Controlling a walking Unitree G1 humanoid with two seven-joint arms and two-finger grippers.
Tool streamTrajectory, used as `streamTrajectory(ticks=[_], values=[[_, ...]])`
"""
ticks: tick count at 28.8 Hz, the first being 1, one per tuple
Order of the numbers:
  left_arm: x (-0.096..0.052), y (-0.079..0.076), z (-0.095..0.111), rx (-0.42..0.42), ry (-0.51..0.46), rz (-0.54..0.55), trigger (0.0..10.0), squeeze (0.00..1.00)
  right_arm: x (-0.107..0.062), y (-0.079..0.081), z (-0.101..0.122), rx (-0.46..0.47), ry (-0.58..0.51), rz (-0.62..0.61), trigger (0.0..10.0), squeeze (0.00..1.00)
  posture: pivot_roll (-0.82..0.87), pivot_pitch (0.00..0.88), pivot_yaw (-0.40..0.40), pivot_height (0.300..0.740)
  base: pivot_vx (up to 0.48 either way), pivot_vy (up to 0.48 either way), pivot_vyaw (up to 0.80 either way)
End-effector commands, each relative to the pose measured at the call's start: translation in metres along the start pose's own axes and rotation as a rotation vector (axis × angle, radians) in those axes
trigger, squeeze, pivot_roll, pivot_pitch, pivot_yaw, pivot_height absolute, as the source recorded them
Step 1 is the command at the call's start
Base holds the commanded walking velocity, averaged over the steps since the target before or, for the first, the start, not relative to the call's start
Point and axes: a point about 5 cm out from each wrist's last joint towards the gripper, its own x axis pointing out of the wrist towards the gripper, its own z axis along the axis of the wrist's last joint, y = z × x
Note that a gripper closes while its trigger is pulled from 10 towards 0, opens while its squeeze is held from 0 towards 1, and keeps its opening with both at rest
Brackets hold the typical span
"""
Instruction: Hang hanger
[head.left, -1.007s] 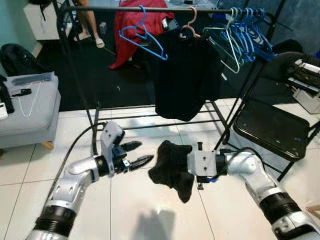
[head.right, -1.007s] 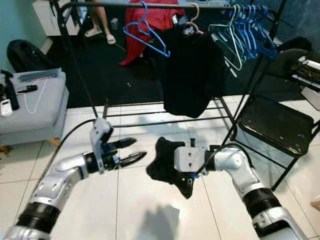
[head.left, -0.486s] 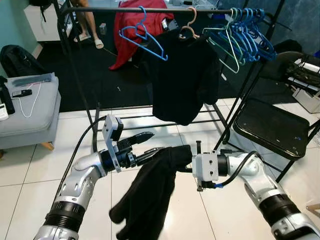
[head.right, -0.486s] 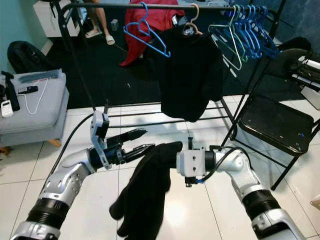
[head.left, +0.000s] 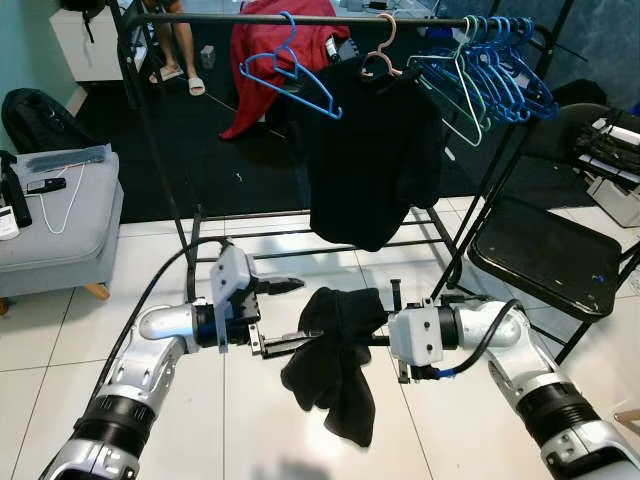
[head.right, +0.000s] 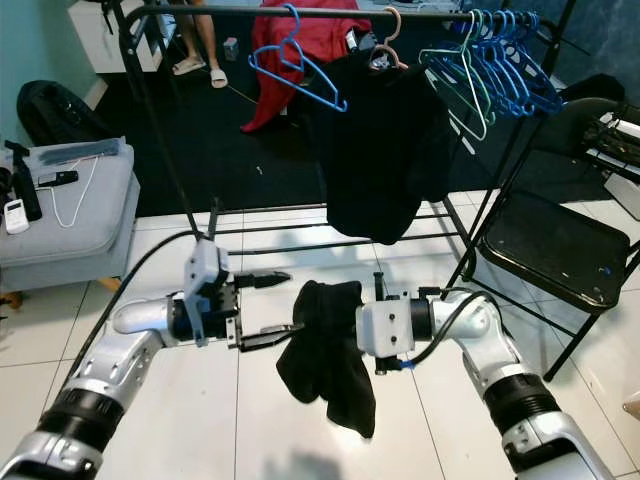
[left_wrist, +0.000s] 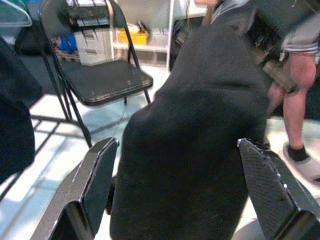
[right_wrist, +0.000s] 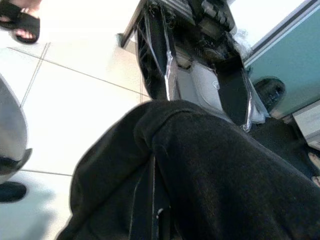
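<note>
Nearest the camera, a black garment (head.left: 335, 350) is drooping in a bunch well below the clothes rail (head.left: 300, 18), gripped at its top by the right gripper (head.left: 385, 338), whose fingers are pinching the cloth, as the right wrist view suggests. Just beside it, the left gripper (head.left: 280, 318) is reaching in with its fingers spread wide on either side of the fabric, not yet clamping. No hanger is showing inside this garment. Farther off, directly under the rail, a black shirt (head.left: 372, 150) is already hanging on a pink hanger (head.left: 378, 48), flanked by an empty blue hanger (head.left: 290, 72) and a cluster of spare hangers (head.left: 490, 62). Judging by this, one piece is up, and this one is still waiting for its hanger.
</note>
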Motion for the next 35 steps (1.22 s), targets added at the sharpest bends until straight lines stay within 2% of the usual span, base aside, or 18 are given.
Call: streamTrajectory(ticks=[1, 2, 3, 9, 15, 16, 17, 18, 26, 31, 33, 35], values=[[0.001, 0.001, -0.005, -0.009, 0.036, -0.027, 10.0, 0.09, 0.004, 0.001, 0.012, -0.071, -0.068, 0.045, 0.0, 0.00, -0.08, 0.145, 0.009, 0.740, 0.000, 0.000, 0.00], [0.001, 0.001, -0.005, -0.009, 0.036, -0.027, 10.0, 0.09, 0.004, 0.001, 0.012, -0.071, -0.068, 0.045, 0.0, 0.00, -0.08, 0.145, 0.009, 0.740, 0.000, 0.000, 0.00], [0.003, 0.002, -0.005, -0.024, 0.034, -0.037, 10.0, 0.00, 0.005, 0.002, 0.014, -0.079, -0.075, 0.059, 0.0, 0.00, -0.08, 0.145, 0.014, 0.740, 0.000, 0.000, 0.00], [0.009, -0.006, -0.008, -0.046, 0.042, -0.111, 10.0, 0.00, 0.005, 0.002, 0.015, -0.090, -0.083, 0.056, 0.0, 0.00, -0.09, 0.147, 0.017, 0.740, 0.000, 0.000, 0.00], [0.007, -0.010, -0.007, -0.052, 0.043, -0.141, 10.0, 0.00, 0.004, 0.001, 0.014, -0.090, -0.079, 0.046, 0.0, 0.00, -0.09, 0.149, 0.020, 0.740, 0.000, 0.000, 0.00], [0.002, -0.010, -0.007, -0.058, 0.044, -0.139, 4.8, 0.00, 0.002, 0.000, 0.013, -0.087, -0.070, 0.039, 0.0, 0.00, -0.08, 0.149, 0.021, 0.740, 0.000, 0.000, 0.00], [0.002, -0.010, -0.007, -0.058, 0.044, -0.139, 4.8, 0.00, 0.002, 0.000, 0.013, -0.087, -0.070, 0.039, 0.0, 0.00, -0.08, 0.149, 0.021, 0.740, 0.000, 0.000, 0.00], [-0.003, -0.010, -0.007, -0.075, 0.038, -0.136, 0.0, 0.00, 0.001, 0.000, 0.011, -0.083, -0.062, 0.028, 0.0, 0.00, -0.08, 0.150, 0.021, 0.740, 0.000, 0.000, 0.00], [-0.012, -0.007, -0.008, -0.108, 0.005, -0.073, 0.0, 0.00, -0.003, -0.005, 0.008, -0.069, -0.047, -0.006, 0.0, 0.00, -0.08, 0.147, 0.021, 0.740, 0.000, 0.000, 0.00], [-0.014, 0.001, -0.007, -0.118, -0.043, 0.065, 0.0, 0.00, -0.006, -0.006, 0.005, -0.046, -0.037, -0.038, 0.0, 0.00, -0.07, 0.145, 0.020, 0.740, 0.000, 0.000, 0.00], [-0.014, 0.001, -0.007, -0.118, -0.043, 0.065, 0.0, 0.00, -0.006, -0.006, 0.005, -0.046, -0.037, -0.038, 0.0, 0.00, -0.07, 0.145, 0.020, 0.740, 0.000, 0.000, 0.00], [-0.017, 0.006, -0.004, -0.115, -0.069, 0.144, 0.0, 0.00, -0.006, -0.005, 0.004, -0.038, -0.030, -0.051, 0.0, 0.00, -0.07, 0.143, 0.022, 0.740, 0.000, 0.000, 0.00]])
